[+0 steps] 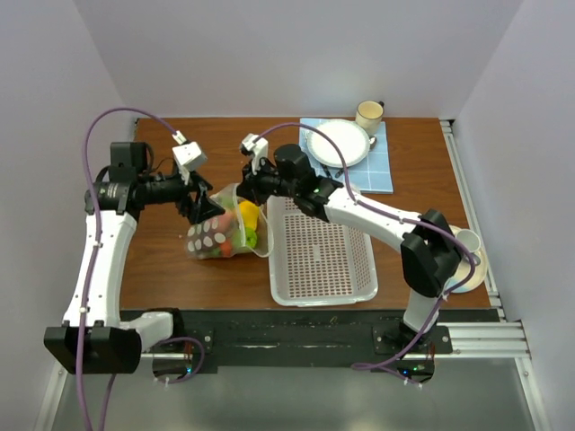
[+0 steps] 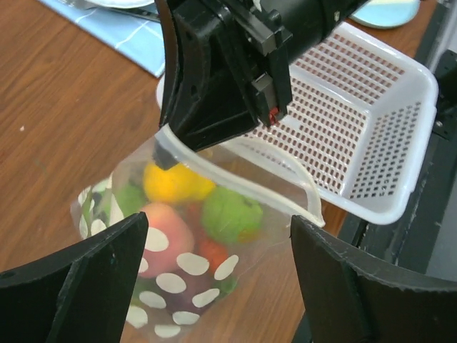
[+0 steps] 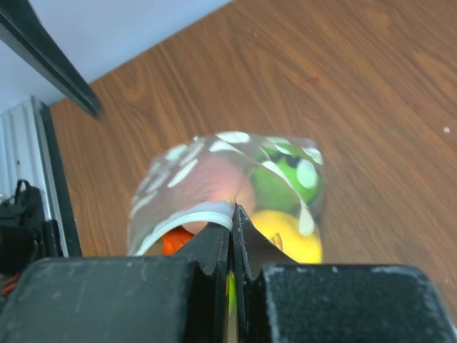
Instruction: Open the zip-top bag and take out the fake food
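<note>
The zip-top bag (image 1: 216,238), clear with green print and white dots, lies left of the basket with its mouth gaping. Inside show a yellow pear (image 2: 175,182), a green apple (image 2: 230,213), a pink peach (image 2: 166,236) and an orange carrot (image 2: 211,251). My right gripper (image 1: 244,187) is shut on the bag's white zip rim (image 3: 214,216) and holds that edge up; it also shows in the left wrist view (image 2: 168,153). My left gripper (image 1: 199,210) is open and empty, its fingers (image 2: 71,286) spread on either side of the bag's dotted side (image 2: 186,286), just above it.
A white perforated basket (image 1: 322,251) stands right of the bag, close to its open rim. At the back right a white plate (image 1: 339,142) lies on a blue mat (image 1: 384,166), with a mug (image 1: 369,113) behind. A cup on a saucer (image 1: 467,256) sits at the far right edge.
</note>
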`<state>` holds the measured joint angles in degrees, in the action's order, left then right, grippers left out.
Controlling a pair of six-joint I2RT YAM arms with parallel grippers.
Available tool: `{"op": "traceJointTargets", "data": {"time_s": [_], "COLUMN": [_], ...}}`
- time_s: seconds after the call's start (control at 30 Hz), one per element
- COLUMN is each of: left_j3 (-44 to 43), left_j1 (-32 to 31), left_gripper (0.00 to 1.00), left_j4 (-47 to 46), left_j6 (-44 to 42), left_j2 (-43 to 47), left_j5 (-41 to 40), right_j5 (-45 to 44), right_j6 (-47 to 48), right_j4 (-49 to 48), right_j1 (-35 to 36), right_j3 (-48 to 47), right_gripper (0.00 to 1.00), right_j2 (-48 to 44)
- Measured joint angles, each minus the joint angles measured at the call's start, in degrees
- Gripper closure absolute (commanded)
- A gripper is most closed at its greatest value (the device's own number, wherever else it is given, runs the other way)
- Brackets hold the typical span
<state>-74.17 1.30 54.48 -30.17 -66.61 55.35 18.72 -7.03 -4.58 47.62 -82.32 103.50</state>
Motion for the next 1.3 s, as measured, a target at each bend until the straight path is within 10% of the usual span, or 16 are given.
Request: {"op": "traceJointTargets", "data": {"time_s": [0.77,1.3], "left_j3": [10.5,17.4], "left_j1": [-2.4,4.8], "left_gripper": [0.01,0.06], "left_j4": [-23.6,-23.7], "left_j6": [16.3,15.6], "left_j2": [9.1,5.6], "left_j5": [-36.5,-31.0], "right_j5": [-22.8,-28.3], "right_j6": [-1.5,-2.5], "right_j4": [22.5,16.7], "right_j1": [8.8,8.7], "right_j3": [-55.2,-37.6], "right_gripper": [1.0,1.0], "right_j2": [32.2,22.7]}}
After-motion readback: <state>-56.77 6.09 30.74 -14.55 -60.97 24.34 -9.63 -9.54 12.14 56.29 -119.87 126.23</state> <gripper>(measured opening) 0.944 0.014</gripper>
